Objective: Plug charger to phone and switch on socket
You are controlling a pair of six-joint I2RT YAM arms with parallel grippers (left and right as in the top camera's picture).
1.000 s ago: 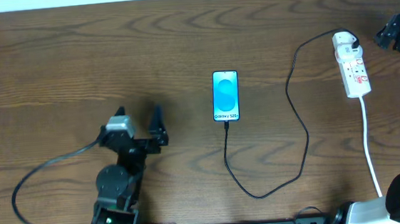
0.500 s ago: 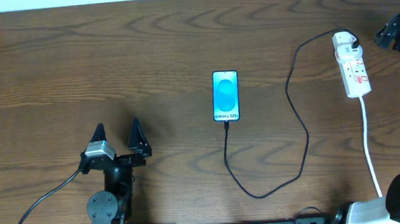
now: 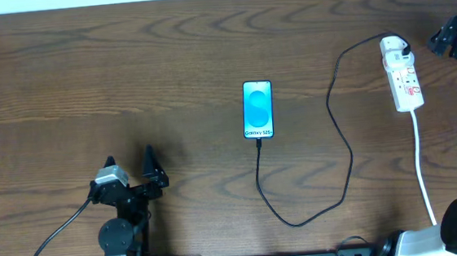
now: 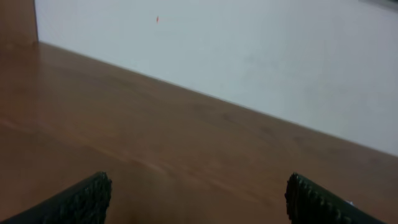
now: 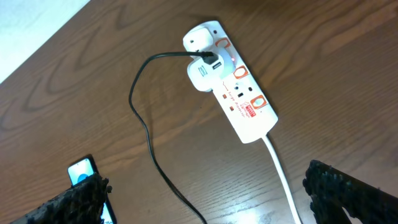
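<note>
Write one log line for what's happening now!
phone: screen lit, cable reaches its bottom end | power strip: adapter plugged in | left gripper: open, empty | right gripper: open, empty, near strip

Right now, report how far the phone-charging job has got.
Looks done: the charger cable's plug meets the phone at its bottom edge, and its adapter sits in the socket. In hand: nothing; the left gripper and right gripper are open and empty, the right one near the socket. Left: switching the socket on; I cannot tell whether that is done.
</note>
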